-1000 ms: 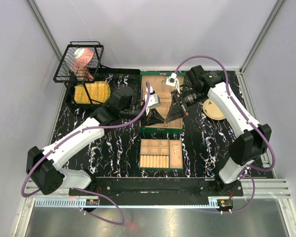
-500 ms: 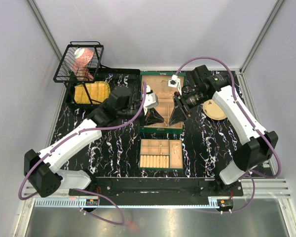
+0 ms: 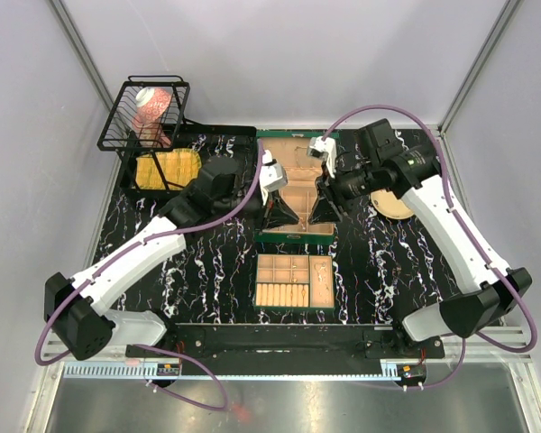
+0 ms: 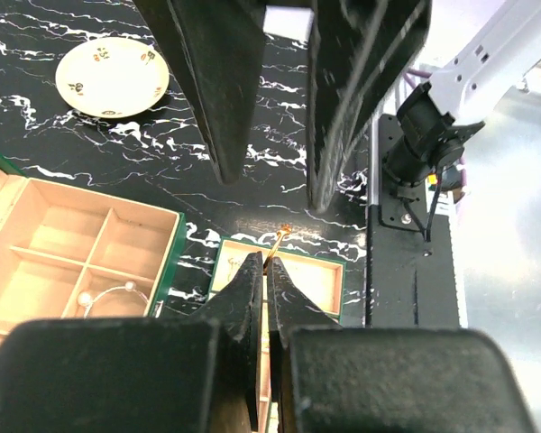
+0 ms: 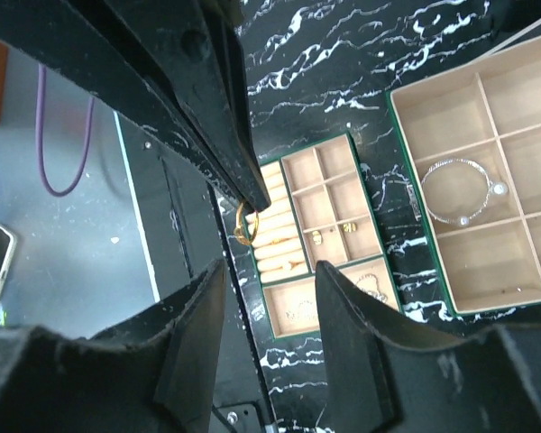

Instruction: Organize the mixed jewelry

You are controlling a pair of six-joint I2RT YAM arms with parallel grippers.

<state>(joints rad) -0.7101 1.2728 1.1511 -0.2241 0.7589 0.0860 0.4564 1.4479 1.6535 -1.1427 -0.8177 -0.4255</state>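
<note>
My left gripper (image 3: 278,213) hangs above the front edge of the open green box (image 3: 263,185), shut on a small gold ring (image 5: 243,224). The ring pokes out past its fingertips (image 4: 250,271) as a gold sliver (image 4: 282,236). My right gripper (image 3: 325,209) faces it tip to tip, open, with nothing between its fingers (image 5: 198,311). A slim bangle with pearl ends (image 5: 458,191) lies in one compartment of the box. The smaller tray (image 3: 294,307) holds gold studs (image 5: 329,235) and fine chains (image 5: 370,287) in its beige compartments.
A round tan plate (image 3: 392,200) sits right of the box, under the right arm. A black wire basket (image 3: 144,113) with a pink item stands at the back left, a yellow-lined tray (image 3: 167,169) in front of it. The arm bases' black rail (image 3: 288,338) runs along the near edge.
The right gripper's jaws have opened and drawn slightly back from the ring. The left gripper stays shut on the ring and has barely moved.
</note>
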